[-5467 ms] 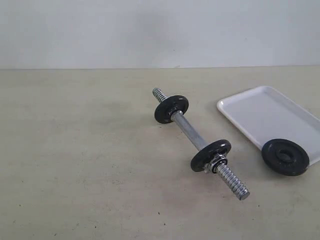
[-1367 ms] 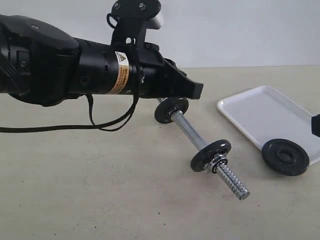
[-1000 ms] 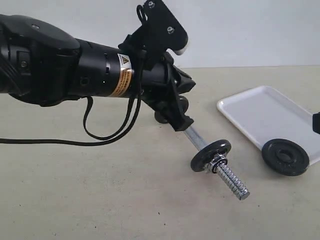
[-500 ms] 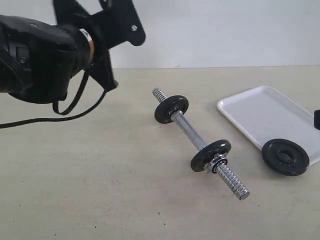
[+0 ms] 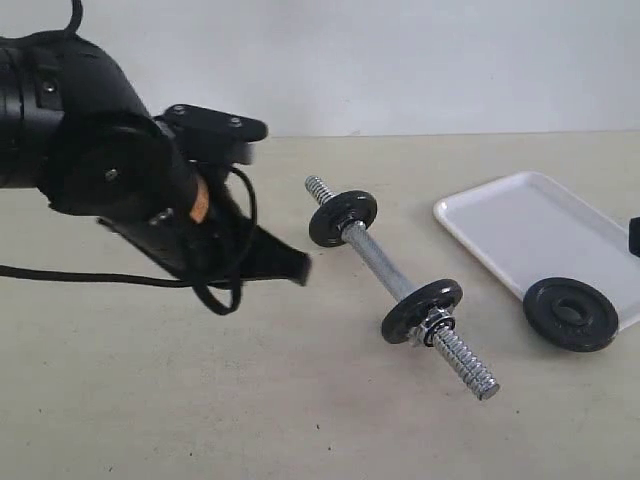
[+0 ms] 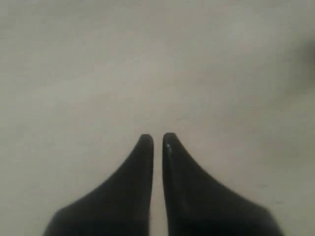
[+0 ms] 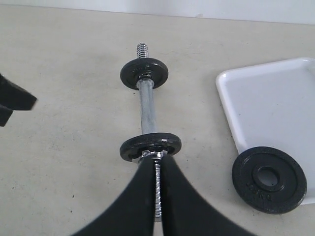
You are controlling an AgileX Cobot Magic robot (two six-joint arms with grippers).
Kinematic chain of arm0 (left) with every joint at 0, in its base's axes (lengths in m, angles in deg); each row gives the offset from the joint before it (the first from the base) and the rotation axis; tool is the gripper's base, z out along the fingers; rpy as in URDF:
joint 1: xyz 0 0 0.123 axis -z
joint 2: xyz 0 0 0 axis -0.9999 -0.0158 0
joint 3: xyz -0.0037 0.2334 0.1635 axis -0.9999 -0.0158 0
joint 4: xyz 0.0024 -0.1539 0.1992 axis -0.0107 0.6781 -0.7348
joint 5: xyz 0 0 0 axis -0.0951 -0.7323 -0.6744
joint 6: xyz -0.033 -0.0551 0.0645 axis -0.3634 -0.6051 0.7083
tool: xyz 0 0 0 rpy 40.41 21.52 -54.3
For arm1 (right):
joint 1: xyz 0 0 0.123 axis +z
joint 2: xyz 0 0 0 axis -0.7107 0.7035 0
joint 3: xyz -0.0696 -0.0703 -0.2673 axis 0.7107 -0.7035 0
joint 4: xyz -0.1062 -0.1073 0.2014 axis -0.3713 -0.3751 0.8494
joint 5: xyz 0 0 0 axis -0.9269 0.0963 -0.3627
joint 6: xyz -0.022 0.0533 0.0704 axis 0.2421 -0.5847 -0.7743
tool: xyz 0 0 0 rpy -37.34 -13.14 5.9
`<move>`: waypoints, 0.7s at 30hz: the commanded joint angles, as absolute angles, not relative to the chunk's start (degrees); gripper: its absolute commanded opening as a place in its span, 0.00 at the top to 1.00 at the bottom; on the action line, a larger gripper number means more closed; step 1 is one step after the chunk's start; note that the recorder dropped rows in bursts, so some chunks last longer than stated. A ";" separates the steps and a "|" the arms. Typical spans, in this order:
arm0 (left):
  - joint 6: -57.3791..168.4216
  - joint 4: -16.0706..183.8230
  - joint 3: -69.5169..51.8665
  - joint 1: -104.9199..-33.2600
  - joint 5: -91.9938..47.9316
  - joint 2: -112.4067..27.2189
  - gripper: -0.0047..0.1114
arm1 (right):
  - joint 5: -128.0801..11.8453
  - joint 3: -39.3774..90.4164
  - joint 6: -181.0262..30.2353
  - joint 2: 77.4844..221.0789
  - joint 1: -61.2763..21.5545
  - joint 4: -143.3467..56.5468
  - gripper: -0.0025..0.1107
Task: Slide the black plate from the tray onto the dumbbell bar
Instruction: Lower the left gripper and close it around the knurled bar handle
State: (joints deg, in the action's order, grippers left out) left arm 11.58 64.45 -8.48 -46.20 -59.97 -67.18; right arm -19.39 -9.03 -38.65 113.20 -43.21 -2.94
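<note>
The black plate [image 5: 570, 313] lies flat on the near corner of the white tray [image 5: 530, 225], overhanging its rim; the right wrist view shows the plate [image 7: 269, 179] and tray [image 7: 275, 98] too. The dumbbell bar [image 5: 378, 262] lies diagonally on the table with two black discs and a free threaded end [image 5: 468, 365]. My left gripper [image 5: 292, 268] hangs low to the left of the bar, shut and empty [image 6: 157, 137]. Only a black sliver of my right gripper [image 5: 634, 237] shows at the right edge. It is shut [image 7: 156, 160], well clear of the bar [image 7: 146, 105], whose thread shows through the slit.
The left arm's bulky black body [image 5: 100, 160] and its cable fill the left of the exterior view. A pale wall runs behind the beige table [image 5: 300, 420]. The left fingertip [image 7: 15, 101] also shows in the right wrist view.
The left arm has swung down from high at the upper left, and its fingertips now sit low beside the bar. The bar, plate and tray have not moved.
</note>
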 commanded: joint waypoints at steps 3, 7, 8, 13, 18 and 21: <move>37.41 82.24 -8.16 -45.89 -41.53 -67.60 0.92 | -18.77 -8.59 -38.16 113.42 -43.27 -2.94 0.98; 37.66 73.15 -4.96 -45.89 -43.62 -71.16 0.92 | -18.78 -8.59 -38.27 113.42 -43.27 -2.13 0.98; 36.85 73.15 -2.84 -45.89 -44.23 -73.62 0.92 | -18.46 -8.59 -38.27 113.42 -43.27 -2.14 0.98; 24.94 73.15 4.18 -46.57 -43.19 -81.65 0.92 | -17.57 -8.59 -38.02 113.42 -43.27 -2.14 0.98; 12.56 76.44 8.51 -50.32 -38.68 -84.72 0.92 | -17.57 -8.59 -38.02 113.42 -43.27 -2.14 0.98; 12.52 84.88 10.12 -51.90 -38.68 -85.52 0.92 | -17.47 -8.59 -38.02 113.42 -43.27 -2.14 0.98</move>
